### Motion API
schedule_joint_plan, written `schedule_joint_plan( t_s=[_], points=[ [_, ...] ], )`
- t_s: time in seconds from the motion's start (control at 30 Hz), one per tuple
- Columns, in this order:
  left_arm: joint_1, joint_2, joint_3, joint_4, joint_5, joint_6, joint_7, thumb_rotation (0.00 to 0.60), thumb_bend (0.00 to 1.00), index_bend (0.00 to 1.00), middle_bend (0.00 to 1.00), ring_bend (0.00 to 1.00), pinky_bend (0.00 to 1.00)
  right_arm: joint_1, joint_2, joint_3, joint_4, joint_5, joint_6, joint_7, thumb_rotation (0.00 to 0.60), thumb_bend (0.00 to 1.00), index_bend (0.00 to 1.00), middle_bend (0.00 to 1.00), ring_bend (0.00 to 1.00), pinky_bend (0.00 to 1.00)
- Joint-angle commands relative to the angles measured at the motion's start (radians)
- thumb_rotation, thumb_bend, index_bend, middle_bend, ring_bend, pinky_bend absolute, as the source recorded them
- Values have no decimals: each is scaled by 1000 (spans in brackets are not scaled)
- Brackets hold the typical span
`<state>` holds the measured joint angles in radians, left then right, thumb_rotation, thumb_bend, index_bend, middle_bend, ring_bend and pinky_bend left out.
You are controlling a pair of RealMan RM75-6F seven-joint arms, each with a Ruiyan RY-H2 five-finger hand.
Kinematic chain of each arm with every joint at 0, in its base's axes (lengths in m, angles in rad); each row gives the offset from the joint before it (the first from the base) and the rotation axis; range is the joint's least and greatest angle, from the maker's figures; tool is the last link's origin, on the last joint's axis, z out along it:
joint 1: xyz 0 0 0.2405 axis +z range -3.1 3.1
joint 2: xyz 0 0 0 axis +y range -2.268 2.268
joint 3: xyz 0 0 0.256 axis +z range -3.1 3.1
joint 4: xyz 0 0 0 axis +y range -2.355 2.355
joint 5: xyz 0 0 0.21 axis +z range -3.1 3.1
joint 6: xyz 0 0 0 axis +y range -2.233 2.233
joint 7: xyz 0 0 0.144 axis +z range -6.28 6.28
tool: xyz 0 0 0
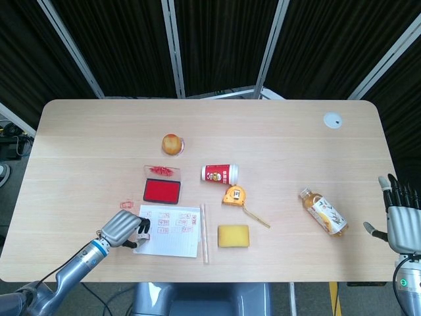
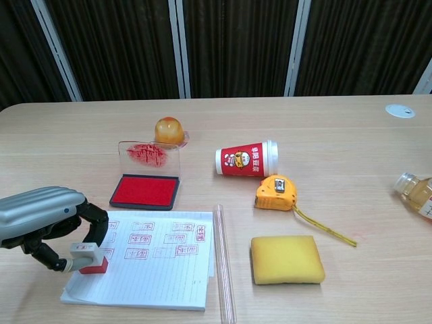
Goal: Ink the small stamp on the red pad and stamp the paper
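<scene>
Fingers of the left hand (image 2: 42,219) curl around the small stamp (image 2: 86,258), gripping it with its red base down on the near-left corner of the paper (image 2: 152,270), which lies just to the right of the hand and already carries rows of red marks. Beyond the hand, past the far edge of the paper, sits the red pad (image 2: 146,191) with its clear lid (image 2: 150,156) standing open behind it. Further off in the same direction is an orange ball (image 2: 169,129). A clear tube (image 2: 224,263) lies along the paper's right edge, and past that a yellow sponge (image 2: 286,259). A yellow tape measure (image 2: 276,192) with its tape pulled out lies beyond the sponge, and a red paper cup (image 2: 247,159) lies on its side behind it. Well away across the table (image 1: 276,125), the right hand (image 1: 400,220) hangs at the table's edge, holding nothing, fingers straight and spread, with a bottle (image 1: 323,212) of yellow drink lying on its side near it.
</scene>
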<state>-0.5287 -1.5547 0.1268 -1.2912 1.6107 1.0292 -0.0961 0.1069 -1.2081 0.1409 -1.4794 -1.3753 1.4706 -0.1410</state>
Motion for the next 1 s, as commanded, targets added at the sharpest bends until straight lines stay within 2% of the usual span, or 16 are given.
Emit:
schedule_joint_plan(
  t_s=[0.03,1.0],
  points=[
    [1,-6,3,12,0,-5,-1,600,406,619,584,845,902,0,-1,0,2,1,-1,0,600,0,0,0,0,0],
    [7,-27,6,54,-2,-13,10,600,408,621,585,845,902,2,-5,0,8,4,-5,-6,600,0,0,0,0,0]
  ],
)
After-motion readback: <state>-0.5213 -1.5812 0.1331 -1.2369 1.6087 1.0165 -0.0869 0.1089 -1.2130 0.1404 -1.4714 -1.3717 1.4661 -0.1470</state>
